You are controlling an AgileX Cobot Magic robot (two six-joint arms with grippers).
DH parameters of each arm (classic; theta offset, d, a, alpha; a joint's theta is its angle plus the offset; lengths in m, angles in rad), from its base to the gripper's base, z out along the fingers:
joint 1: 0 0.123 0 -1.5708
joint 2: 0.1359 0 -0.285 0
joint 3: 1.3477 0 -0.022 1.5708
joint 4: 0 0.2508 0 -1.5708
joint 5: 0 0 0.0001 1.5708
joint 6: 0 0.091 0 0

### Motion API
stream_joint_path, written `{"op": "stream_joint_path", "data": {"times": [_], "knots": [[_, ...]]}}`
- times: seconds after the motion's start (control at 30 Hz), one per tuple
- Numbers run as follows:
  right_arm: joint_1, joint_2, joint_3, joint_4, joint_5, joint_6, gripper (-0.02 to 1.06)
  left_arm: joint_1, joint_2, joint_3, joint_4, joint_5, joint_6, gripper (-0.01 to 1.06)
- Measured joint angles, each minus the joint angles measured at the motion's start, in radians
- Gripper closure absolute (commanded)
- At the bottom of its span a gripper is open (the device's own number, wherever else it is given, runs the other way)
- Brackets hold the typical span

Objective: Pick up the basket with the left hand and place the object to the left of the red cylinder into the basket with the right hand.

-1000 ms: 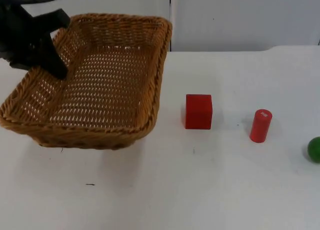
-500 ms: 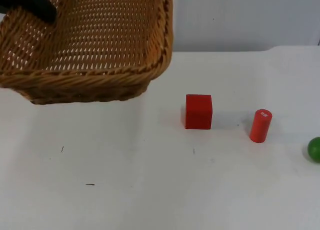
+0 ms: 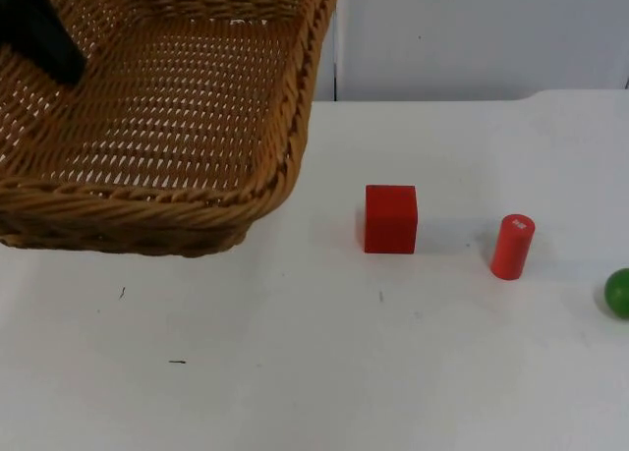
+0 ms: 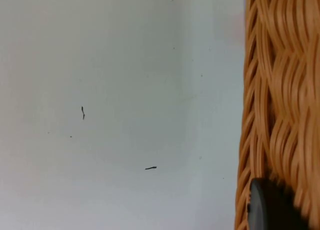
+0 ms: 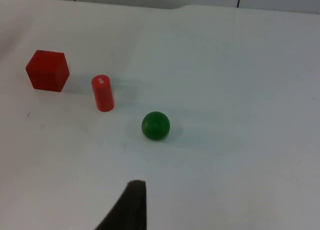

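basket (image 3: 177,127) cut off at frame edge, green ball (image 3: 618,293) half cropped

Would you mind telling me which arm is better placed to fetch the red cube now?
The right. The left gripper holds the basket up; the right wrist view looks onto the red cube.

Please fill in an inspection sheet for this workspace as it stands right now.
Surface: white table, a few small dark specks.
Job's things: wicker basket lifted off the table, tilted; red cube on the table, left of the upright red cylinder.
Clutter: green ball to the cylinder's right.
Grippers: left gripper shut on the basket's rim; right gripper waits above the table, short of the ball.
Cables: nothing seen.
Surroundings: grey partition wall behind the table.
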Motion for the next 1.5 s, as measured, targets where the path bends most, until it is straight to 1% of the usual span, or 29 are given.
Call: {"op": "stream_joint_path", "data": {"times": [0.2, 0.23, 0.33, 0.37, 0.5, 0.53, 0.6, 0.7, 0.73, 0.87, 1.13, 1.2, 1.5], "knots": [[0.0, 0.0, -0.002, 0.0, -0.01, 0.0, -0.01, 0.0, 0.0, 0.0, 0.004, 0.012, 0.0, 1.05], [0.0, 0.0, -0.012, 0.0, -0.022, 0.0, -0.01, 0.0, 0.0, 0.0, 0.004, 0.013, 0.0, 1.05], [0.0, 0.04, -0.057, 0.0, -0.101, 0.0, -0.01, 0.0, 0.0, 0.0, 0.004, 0.013, -0.002, 1.05], [0.0, 0.04, -0.057, 0.0, -0.101, 0.0, -0.01, 0.0, 0.0, 0.0, 0.004, 0.013, -0.002, 1.05], [0.0, 0.212, -0.124, 0.0, -0.195, 0.0, -0.01, 0.0, 0.0, 0.0, 0.004, 0.018, -0.006, 1.05], [0.0, 0.212, -0.124, 0.0, -0.195, 0.0, -0.01, 0.0, 0.0, 0.0, 0.004, 0.018, -0.006, 1.05], [0.0, 0.313, -0.158, 0.0, -0.234, 0.0, -0.01, 0.0, 0.0, 0.0, 0.004, 0.021, -0.006, 1.05], [0.0, 0.445, -0.218, 0.007, -0.261, 0.0, -0.01, 0.0, 0.0, 0.0, 0.004, 0.023, -0.006, 1.05], [0.0, 0.445, -0.218, 0.007, -0.261, 0.0, -0.01, 0.0, 0.0, 0.0, 0.004, 0.023, -0.006, 1.05], [0.0, 0.591, -0.301, 0.007, -0.271, 0.0, -0.01, 0.0, 0.0, 0.0, 0.004, 0.036, -0.006, 1.05], [0.0, 0.738, -0.402, 0.007, -0.255, 0.0, -0.01, 0.0, 0.0, 0.0, 0.004, 0.036, -0.006, 1.05], [0.0, 0.766, -0.415, 0.01, -0.238, 0.0, -0.01, 0.0, 0.0, 0.0, 0.004, 0.036, -0.006, 1.05], [0.0, 0.813, -0.422, 0.029, -0.236, -0.002, -0.01, 0.0, 0.0, 0.0, 0.004, 0.037, -0.006, 1.05]]}}
